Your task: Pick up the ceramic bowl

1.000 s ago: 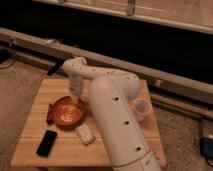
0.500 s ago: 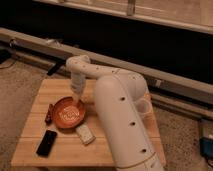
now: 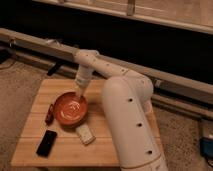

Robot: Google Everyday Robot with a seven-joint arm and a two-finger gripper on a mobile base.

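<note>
**Hand at the bowl's far rim**

The bowl is held by its rim just above the table, toward its left half and nearer the back edge than the front. It is round, shallow and orange-red, with a pale swirl showing inside. It is tilted, lifted off the wood.

The white arm fills the right side of the view, rising from the lower right, bending over, and reaching left and down toward the bowl. The hand hangs at the end of it, pointing downward, right at the far rim of the bowl, slightly right of the rim's middle. Its tip holds the rim. The hand is closed.

Just left of the bowl lies a small dark red object, close to the bowl's edge. In front of the bowl, toward the table's near left corner, lies a black phone, flat and angled. To the right of the phone and just in front of the bowl lies a pale packet, also flat, close beside the arm's lower section.

The table stands on a speckled floor, with a long grey rail running behind it.
</note>
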